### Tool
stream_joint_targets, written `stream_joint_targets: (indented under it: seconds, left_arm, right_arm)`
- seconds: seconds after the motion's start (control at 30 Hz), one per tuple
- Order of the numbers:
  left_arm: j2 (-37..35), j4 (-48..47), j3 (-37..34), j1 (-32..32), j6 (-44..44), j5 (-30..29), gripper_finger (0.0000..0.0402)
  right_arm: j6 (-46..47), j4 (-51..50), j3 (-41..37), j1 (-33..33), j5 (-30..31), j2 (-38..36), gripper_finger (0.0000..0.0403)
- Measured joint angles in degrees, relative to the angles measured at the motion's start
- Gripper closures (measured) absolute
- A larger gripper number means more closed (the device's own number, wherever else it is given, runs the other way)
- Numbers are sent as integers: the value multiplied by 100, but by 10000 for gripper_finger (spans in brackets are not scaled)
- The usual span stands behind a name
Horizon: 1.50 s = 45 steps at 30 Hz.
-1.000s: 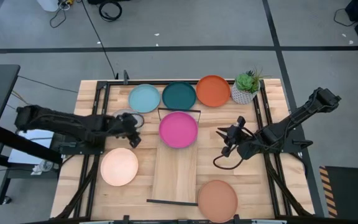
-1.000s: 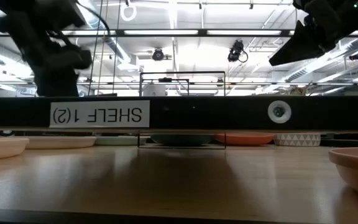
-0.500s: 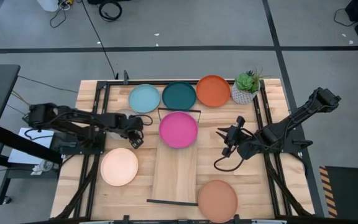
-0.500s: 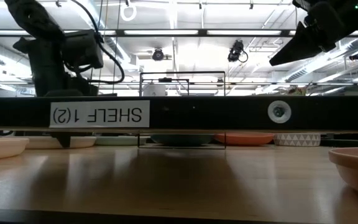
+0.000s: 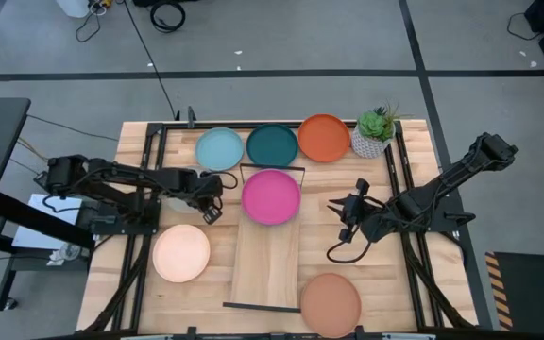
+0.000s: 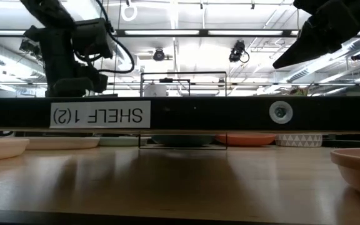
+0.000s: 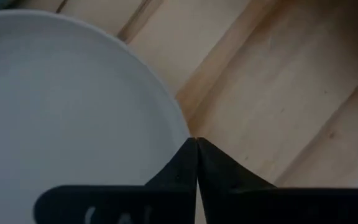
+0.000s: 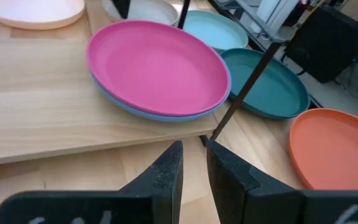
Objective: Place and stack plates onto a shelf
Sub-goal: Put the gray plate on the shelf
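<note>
Your left gripper sits over the round grey plate, left of the long light-wood shelf board. Its fingers are pressed together at the plate's rim, tips meeting at the edge with no plate lip showing between them. So it looks like the jaws closed on nothing. Lift now and the grey plate probably stays on the table, or gets nudged toward the round light blue plate just behind it.

Your right gripper hangs to the right of the shelf, fingers a little apart, holding nothing. The thin black wire rail stands close in front of it in its wrist view; reaching in from there could snag that rail.

The round magenta plate is already on the shelf's far end, stacked on a blue plate whose edge peeks out under it. The stack is slightly offset, so a rough drop could slide it.

Round dark teal plate, orange plate, cream plate and terracotta plate are still on the table.
</note>
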Motion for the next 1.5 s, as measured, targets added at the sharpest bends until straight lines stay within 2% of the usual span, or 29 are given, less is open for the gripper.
stream_joint_targets:
  seconds: [0.2,0.5,0.63,0.83,0.93,1.03,1.13,1.33,1.43,1.5]
  left_arm:
    - [-7,-240,159,-54,-300,38,381]
    - [176,-372,161,-367,-699,-252,270]
    - [396,-364,161,-451,-697,-550,254]
    - [810,-373,161,-465,-515,-668,276]
    - [954,-377,161,-456,-354,-676,313]
    - [1003,-374,174,-443,-149,-625,372]
    - [1004,-569,271,-419,-141,-572,387]
    - [858,-1842,1190,-433,-84,-542,387]
    - [779,-2437,1858,-490,56,-789,387]
    - [698,-2865,2344,-593,66,-1174,387]
  right_arm:
    - [-80,-2,0,0,-297,0,325]
    - [-128,74,-27,0,-349,0,325]
    - [-198,376,-197,-2,-345,2,325]
    - [-315,757,-391,0,-393,2,325]
    - [-295,766,-398,0,-502,2,325]
    - [-316,796,-398,-2,-514,2,325]
    - [-319,794,-400,0,-546,2,325]
    - [-272,787,-400,-2,-678,2,325]
    - [-261,772,-400,0,-700,2,325]
    - [-191,757,-400,-2,-695,2,325]
